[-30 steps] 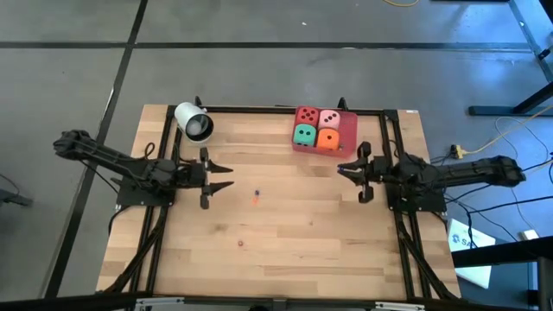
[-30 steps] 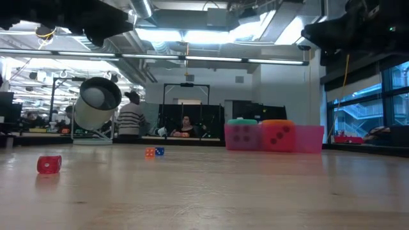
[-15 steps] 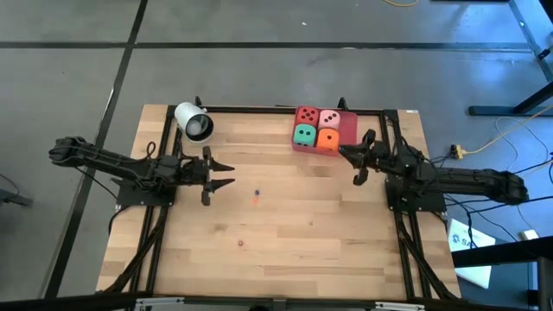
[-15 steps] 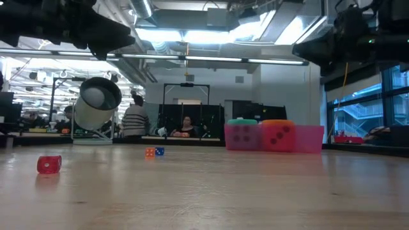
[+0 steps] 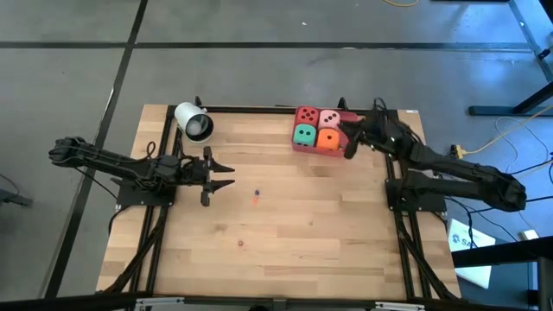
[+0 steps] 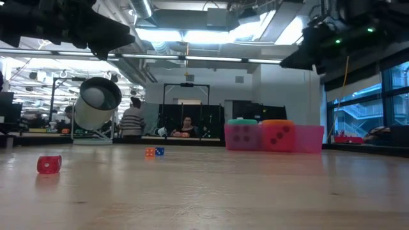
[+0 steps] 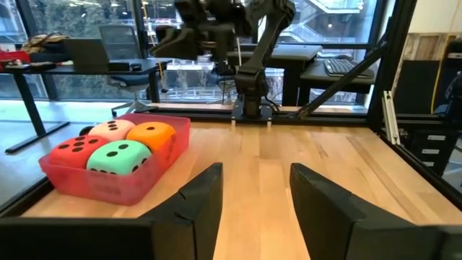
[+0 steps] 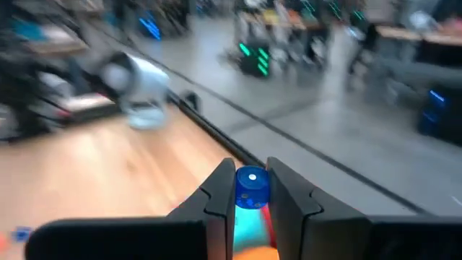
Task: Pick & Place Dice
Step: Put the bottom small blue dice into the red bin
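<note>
Wooden table (image 5: 285, 233), dark rail along its far and side edges. Red tray (image 5: 347, 130) at the far edge, right of centre, holding four dice packed two by two: red die (image 5: 306, 115) and pink die (image 5: 328, 118) farther back, green die (image 5: 304, 134) and orange die (image 5: 327, 138) nearer. Right gripper (image 5: 349, 143) raised over the tray's near right corner, fingers closed on a small blue die (image 8: 251, 188). Left gripper (image 5: 220, 177) waits above the table's left half, fingers (image 7: 202, 198) parted, nothing between them. White cylinder (image 5: 193, 122) lies tipped at the far left corner. Three tiny dice loose on the boards: blue (image 5: 257, 193) and orange (image 5: 255, 201) near centre, red (image 5: 240, 244) nearer the front. Front half and centre of the table otherwise bare. No legible writing on any item.
</note>
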`<control>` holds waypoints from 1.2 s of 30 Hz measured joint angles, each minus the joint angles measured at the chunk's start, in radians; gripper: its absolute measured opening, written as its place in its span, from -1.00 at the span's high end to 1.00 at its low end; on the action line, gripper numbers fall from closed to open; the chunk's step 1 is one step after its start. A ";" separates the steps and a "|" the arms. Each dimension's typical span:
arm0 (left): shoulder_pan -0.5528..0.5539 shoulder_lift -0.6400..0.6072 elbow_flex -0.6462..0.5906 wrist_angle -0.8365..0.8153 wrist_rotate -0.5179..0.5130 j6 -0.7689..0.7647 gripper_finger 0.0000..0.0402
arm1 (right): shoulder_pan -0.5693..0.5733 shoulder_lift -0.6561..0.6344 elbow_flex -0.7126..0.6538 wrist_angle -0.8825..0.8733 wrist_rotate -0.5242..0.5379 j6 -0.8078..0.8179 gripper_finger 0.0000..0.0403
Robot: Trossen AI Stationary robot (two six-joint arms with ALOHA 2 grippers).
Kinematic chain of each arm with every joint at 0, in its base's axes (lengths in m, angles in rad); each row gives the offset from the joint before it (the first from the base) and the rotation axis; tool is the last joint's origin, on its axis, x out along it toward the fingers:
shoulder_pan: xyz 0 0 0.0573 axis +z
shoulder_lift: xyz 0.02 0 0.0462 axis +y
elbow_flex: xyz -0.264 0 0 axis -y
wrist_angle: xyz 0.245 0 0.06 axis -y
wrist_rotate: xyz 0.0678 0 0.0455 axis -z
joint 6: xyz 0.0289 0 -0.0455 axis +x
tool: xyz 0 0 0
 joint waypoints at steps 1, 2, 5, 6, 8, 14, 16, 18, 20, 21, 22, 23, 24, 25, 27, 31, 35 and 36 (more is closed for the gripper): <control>0.000 0.000 0.000 0.000 0.000 0.000 0.23 | -0.016 0.024 0.034 -0.056 0.021 0.000 0.73; 0.000 0.000 0.000 -0.002 0.000 0.000 0.23 | -0.030 0.050 0.068 -0.114 0.038 0.003 0.73; 0.000 0.000 0.000 -0.008 0.008 -0.003 0.25 | -0.071 0.136 0.169 -0.288 0.056 0.038 0.73; 0.000 0.000 0.000 -0.009 0.009 -0.003 0.26 | -0.083 0.166 0.200 -0.330 0.054 0.045 0.73; 0.000 0.000 0.000 -0.013 0.010 -0.002 0.26 | -0.099 0.227 0.251 -0.399 0.045 0.048 0.73; 0.000 0.000 0.000 -0.013 0.007 0.000 0.25 | -0.118 0.398 0.423 -0.619 0.011 0.015 0.73; 0.000 0.000 0.000 -0.016 0.007 0.000 0.25 | -0.128 0.457 0.495 -0.721 0.015 -0.011 0.73; 0.000 0.000 0.000 -0.023 0.007 0.000 0.26 | -0.140 0.511 0.566 -0.814 0.053 -0.032 0.73; 0.000 0.000 0.000 -0.029 0.007 0.000 0.26 | -0.153 0.568 0.632 -0.896 0.105 -0.033 0.73; 0.000 0.000 0.000 -0.030 0.007 0.000 0.27 | -0.160 0.592 0.657 -0.931 0.115 -0.037 0.73; 0.000 0.000 0.000 -0.032 0.006 0.000 0.27 | -0.168 0.618 0.683 -0.963 0.115 -0.049 0.73; 0.000 0.000 0.000 -0.034 0.006 0.000 0.28 | -0.175 0.641 0.705 -0.992 0.115 -0.060 0.73; 0.000 0.001 0.000 -0.036 0.006 0.000 0.28 | -0.181 0.663 0.722 -1.021 0.116 -0.072 0.73; 0.000 0.001 0.000 -0.036 0.006 0.000 0.28 | -0.188 0.687 0.737 -1.050 0.118 -0.082 0.73; 0.000 0.001 0.000 -0.036 0.006 0.000 0.27 | -0.202 0.730 0.754 -1.087 0.117 -0.099 0.73; 0.000 0.001 0.000 -0.036 0.006 0.000 0.29 | -0.230 0.797 0.769 -1.133 0.118 -0.116 0.73; 0.000 0.001 0.000 -0.038 0.006 0.000 0.29 | -0.243 0.850 0.769 -1.171 0.117 -0.152 0.73; 0.000 0.001 0.000 -0.040 0.006 0.000 0.29 | -0.245 0.862 0.769 -1.180 0.117 -0.158 0.73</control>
